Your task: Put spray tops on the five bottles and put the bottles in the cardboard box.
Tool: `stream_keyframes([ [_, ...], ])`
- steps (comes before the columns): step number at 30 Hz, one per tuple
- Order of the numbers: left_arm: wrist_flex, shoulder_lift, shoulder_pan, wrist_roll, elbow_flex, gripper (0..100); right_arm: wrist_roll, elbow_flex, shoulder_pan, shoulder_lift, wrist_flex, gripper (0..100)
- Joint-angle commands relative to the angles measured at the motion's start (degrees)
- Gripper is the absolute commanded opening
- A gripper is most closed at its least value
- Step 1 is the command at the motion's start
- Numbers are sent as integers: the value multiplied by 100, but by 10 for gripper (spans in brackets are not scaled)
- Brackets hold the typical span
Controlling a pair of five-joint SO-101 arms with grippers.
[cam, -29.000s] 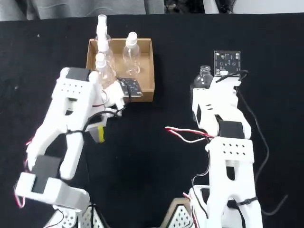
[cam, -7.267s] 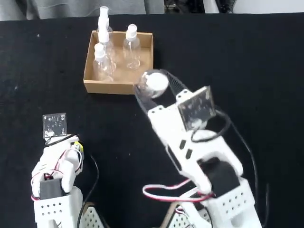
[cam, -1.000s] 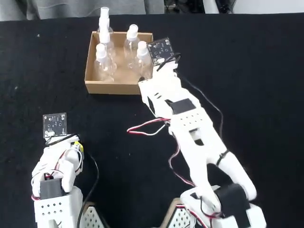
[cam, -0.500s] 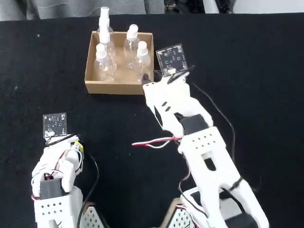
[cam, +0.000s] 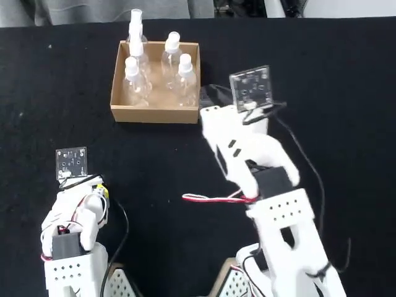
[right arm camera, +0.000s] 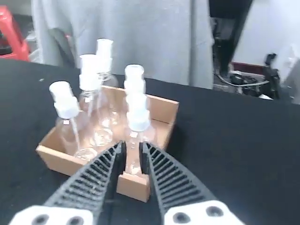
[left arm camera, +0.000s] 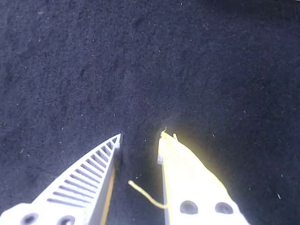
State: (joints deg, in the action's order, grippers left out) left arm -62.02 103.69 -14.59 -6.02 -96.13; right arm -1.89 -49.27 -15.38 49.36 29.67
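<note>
The cardboard box (cam: 154, 115) stands at the back left and holds several clear bottles (cam: 185, 77), all upright with white spray tops. In the right wrist view the box (right arm camera: 56, 157) and its bottles (right arm camera: 133, 122) lie just beyond my right gripper (right arm camera: 131, 144). Its jaws are nearly together with nothing between them. From above, the right gripper (cam: 208, 94) hangs just off the box's right wall, apart from it. My left gripper (left arm camera: 139, 137) points down at the black cloth, a narrow gap between its white and yellow fingers, holding nothing.
The left arm (cam: 74, 216) is folded at the front left corner. Black cloth (cam: 346, 93) covers the whole table. Red and white wires (cam: 213, 198) loop beside the right arm. A grey cloth hangs behind the table's far edge.
My right arm has drawn back from the box and swung to the right. The bottle it set at the box's right side stays upright. The left arm has drawn back from the box.
</note>
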Motion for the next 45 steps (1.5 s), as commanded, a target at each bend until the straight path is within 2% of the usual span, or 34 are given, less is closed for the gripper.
stream_keyframes([
  [1,-18,35,-48,-9,-127,117,79,514,316,426,519,16],
  [5,-18,35,-48,-9,-127,117,325,690,448,840,1240,16],
  [15,-18,35,-48,-9,-127,117,501,681,624,1771,2295,17],
  [27,-18,35,-48,-9,-127,117,624,646,1178,2316,3147,16],
  [35,-18,35,-48,-9,-127,117,862,-268,1204,3178,3174,17],
  [45,-18,35,-48,-9,-127,117,1327,-1411,1723,4488,3174,18],
])
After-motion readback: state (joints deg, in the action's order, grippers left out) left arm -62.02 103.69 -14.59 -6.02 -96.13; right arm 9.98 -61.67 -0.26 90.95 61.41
